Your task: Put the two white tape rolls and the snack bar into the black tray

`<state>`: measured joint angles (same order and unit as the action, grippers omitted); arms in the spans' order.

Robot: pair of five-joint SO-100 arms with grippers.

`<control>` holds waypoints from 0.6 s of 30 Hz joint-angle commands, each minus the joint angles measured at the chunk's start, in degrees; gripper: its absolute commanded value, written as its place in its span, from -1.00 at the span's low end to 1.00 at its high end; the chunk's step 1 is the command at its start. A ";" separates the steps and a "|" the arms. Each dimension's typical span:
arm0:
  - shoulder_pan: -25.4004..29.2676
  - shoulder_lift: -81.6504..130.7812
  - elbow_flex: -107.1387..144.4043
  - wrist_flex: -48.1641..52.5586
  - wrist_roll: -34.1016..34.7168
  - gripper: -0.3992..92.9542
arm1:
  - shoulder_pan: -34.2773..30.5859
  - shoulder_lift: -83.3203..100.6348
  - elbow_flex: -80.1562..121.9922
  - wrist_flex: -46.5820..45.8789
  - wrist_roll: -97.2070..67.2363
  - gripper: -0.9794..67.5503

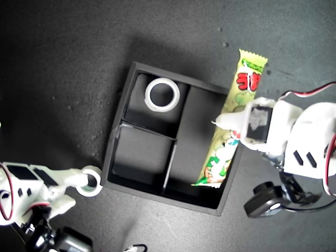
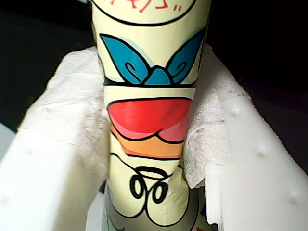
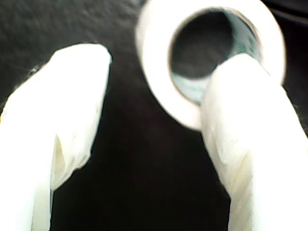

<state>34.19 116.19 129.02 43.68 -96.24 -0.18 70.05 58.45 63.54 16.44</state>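
Observation:
The snack bar (image 1: 245,81) lies slanted along the long compartment of the black tray (image 1: 173,198), its upper end sticking out over the rim. My first gripper (image 1: 231,126) is shut on the snack bar (image 2: 149,120), padded fingers (image 2: 72,125) pressing both sides. The larger white tape roll (image 1: 162,94) lies flat in a small compartment. The smaller white tape roll (image 1: 94,172) sits on the table outside the tray's corner at the exterior view's lower left. My second gripper (image 1: 86,184) is open there, one finger (image 3: 250,125) overlapping the roll's (image 3: 156,96) rim, the other apart.
The other small compartment (image 1: 144,152) holds nothing. Dark matte table surface surrounds the tray. Arm bodies with red and white cables stand at the exterior view's lower left (image 1: 26,194) and right (image 1: 310,147).

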 commanded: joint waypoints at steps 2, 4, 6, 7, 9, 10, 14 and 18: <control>1.32 -1.76 -0.44 -3.87 -0.35 -0.70 | -0.53 0.62 1.32 -1.05 1.67 -0.02; 0.97 -1.85 -0.18 -3.96 0.09 -0.70 | -0.70 0.62 0.88 0.44 2.02 0.11; 0.35 -1.76 0.53 -3.96 0.35 -0.70 | -0.88 0.62 -0.97 2.72 2.02 0.12; 0.00 -1.76 0.88 -3.96 0.44 -0.70 | -1.14 0.62 -2.55 4.31 2.02 0.11; -0.62 -1.93 1.32 -3.96 0.70 -0.70 | -2.11 0.70 -7.47 7.82 1.58 0.11; -0.88 -2.29 1.41 -3.87 0.88 -0.70 | -3.08 0.70 -10.99 9.84 1.23 0.10; -2.02 -5.63 0.97 -4.04 1.85 -0.69 | -10.37 0.70 -33.57 16.79 0.00 -0.13; -2.81 -7.82 0.26 -5.45 3.34 -0.69 | -11.51 0.70 -56.69 22.68 20.13 -0.83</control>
<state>32.43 108.81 130.69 39.55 -94.04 -11.69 70.05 20.48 82.00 21.97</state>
